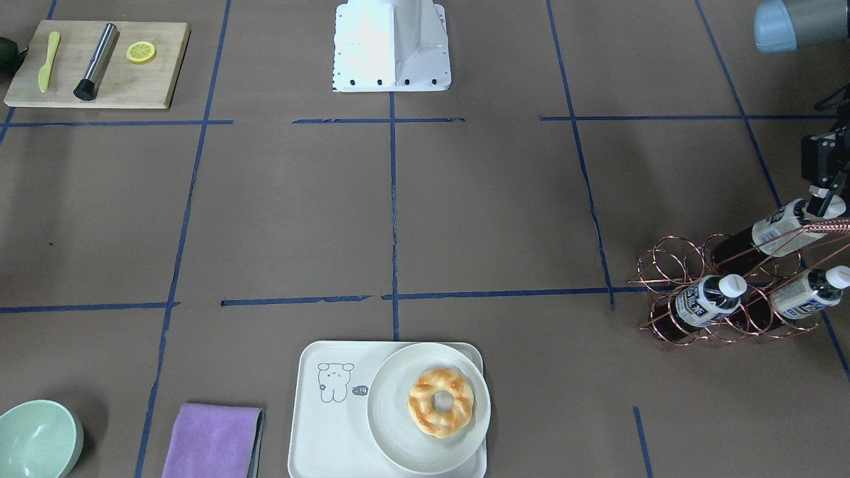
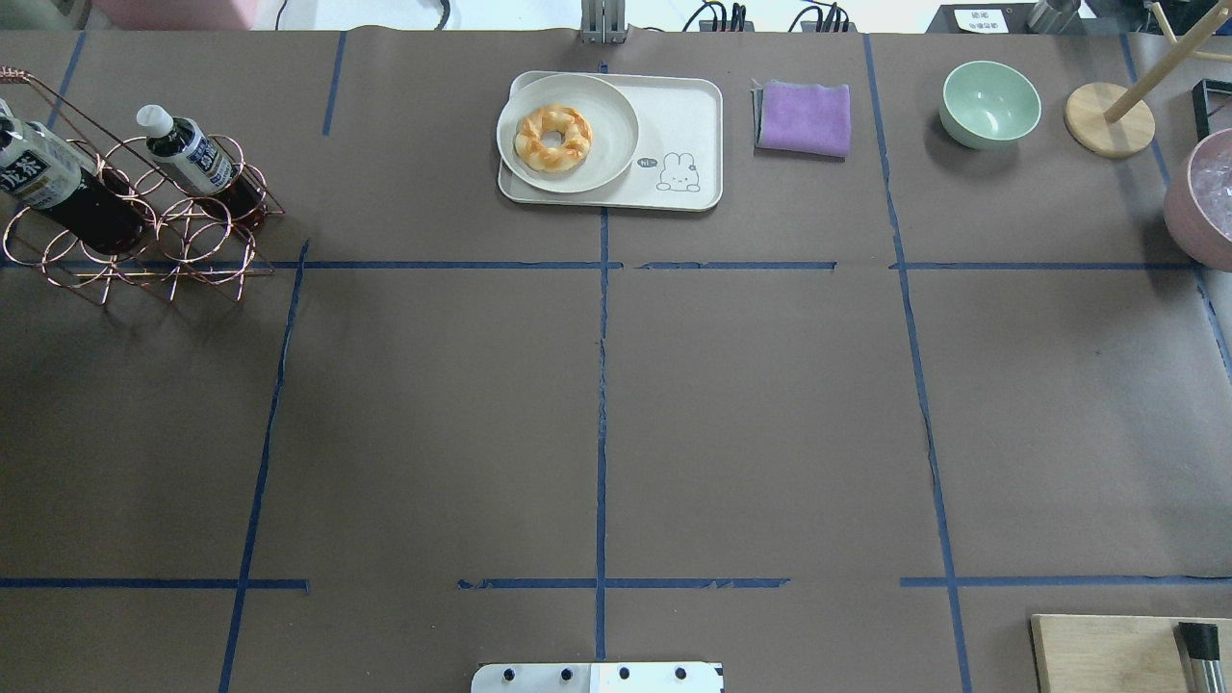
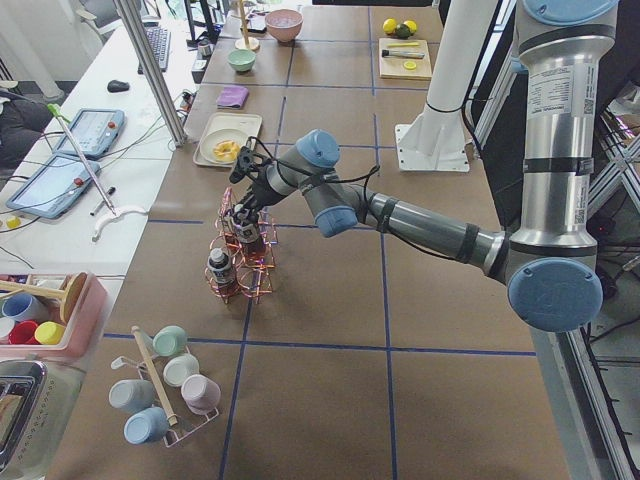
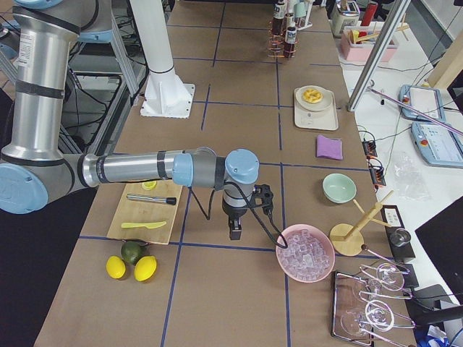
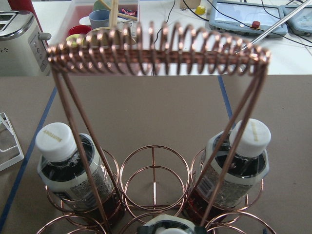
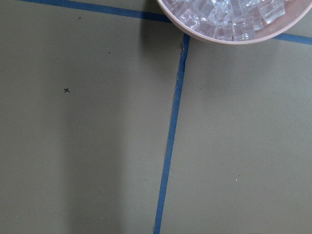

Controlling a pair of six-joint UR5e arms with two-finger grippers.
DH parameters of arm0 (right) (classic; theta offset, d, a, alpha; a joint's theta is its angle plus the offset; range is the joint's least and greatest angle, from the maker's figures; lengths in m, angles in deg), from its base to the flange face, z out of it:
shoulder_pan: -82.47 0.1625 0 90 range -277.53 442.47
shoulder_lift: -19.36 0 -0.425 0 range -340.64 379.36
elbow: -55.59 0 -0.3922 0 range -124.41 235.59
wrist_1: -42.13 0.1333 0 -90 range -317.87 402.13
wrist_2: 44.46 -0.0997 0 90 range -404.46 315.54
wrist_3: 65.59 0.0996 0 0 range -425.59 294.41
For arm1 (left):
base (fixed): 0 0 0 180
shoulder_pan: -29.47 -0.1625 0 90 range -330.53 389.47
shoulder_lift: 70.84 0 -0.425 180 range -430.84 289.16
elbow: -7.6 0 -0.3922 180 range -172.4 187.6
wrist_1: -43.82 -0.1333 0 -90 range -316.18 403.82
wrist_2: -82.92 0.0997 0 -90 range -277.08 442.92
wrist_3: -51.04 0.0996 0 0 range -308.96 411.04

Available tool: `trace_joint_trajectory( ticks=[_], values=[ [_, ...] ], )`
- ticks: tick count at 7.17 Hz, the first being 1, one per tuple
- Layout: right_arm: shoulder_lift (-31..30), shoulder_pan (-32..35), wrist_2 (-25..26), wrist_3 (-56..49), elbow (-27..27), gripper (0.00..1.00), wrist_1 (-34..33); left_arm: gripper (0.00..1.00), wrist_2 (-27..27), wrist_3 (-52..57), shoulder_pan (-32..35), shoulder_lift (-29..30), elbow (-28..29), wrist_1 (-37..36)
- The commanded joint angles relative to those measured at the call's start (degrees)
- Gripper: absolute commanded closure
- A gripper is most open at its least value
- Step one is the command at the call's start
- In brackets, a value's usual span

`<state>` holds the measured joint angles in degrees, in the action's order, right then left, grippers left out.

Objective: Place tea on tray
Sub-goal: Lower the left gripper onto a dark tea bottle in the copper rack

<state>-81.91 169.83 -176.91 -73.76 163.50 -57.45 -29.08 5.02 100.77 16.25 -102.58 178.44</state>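
Observation:
Three tea bottles lie in a copper wire rack (image 1: 671, 265): a top one (image 1: 777, 229) and two lower ones (image 1: 707, 300) (image 1: 807, 292). My left gripper (image 1: 822, 199) is at the cap end of the top bottle; it is shut on the bottle. The left wrist view looks down on the two lower bottles (image 5: 63, 156) (image 5: 241, 156), with a third cap (image 5: 170, 230) at its bottom edge. The cream tray (image 1: 319, 431) with the cartoon bear lies at the near middle. My right gripper (image 4: 235, 233) hangs low over the table by the cutting board; I cannot tell whether it is open or shut.
A round white plate (image 1: 398, 438) with a doughnut (image 1: 441, 402) covers half the tray. A purple cloth (image 1: 212, 441) and green bowl (image 1: 36, 441) lie beside it. A wooden cutting board (image 1: 99, 63) and a pink bowl of ice (image 6: 229, 19) are on my right side.

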Motion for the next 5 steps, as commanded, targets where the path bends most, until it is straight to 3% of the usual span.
trace_joint_trajectory(
  ticks=[1, 3, 4, 5],
  values=[
    [-0.1, 0.0, 0.0, 0.0, 0.0, 0.0, 0.0, 1.0, -5.8, 0.3, 2.0, -0.1, -6.9, -7.6],
    [-0.1, 0.0, 0.0, 0.0, -0.1, 0.0, 0.0, 1.0, -5.5, -1.1, 1.9, 0.8, -15.9, -19.4],
    [-0.1, 0.0, 0.0, 0.0, -0.1, 0.0, 0.0, 1.0, -4.9, -5.6, 1.3, 3.1, -16.7, -21.1],
    [0.0, 0.0, 0.0, 0.0, -0.1, 0.0, 0.0, 1.0, 0.6, -9.5, -3.7, 5.3, -16.7, -21.8]
  ],
)
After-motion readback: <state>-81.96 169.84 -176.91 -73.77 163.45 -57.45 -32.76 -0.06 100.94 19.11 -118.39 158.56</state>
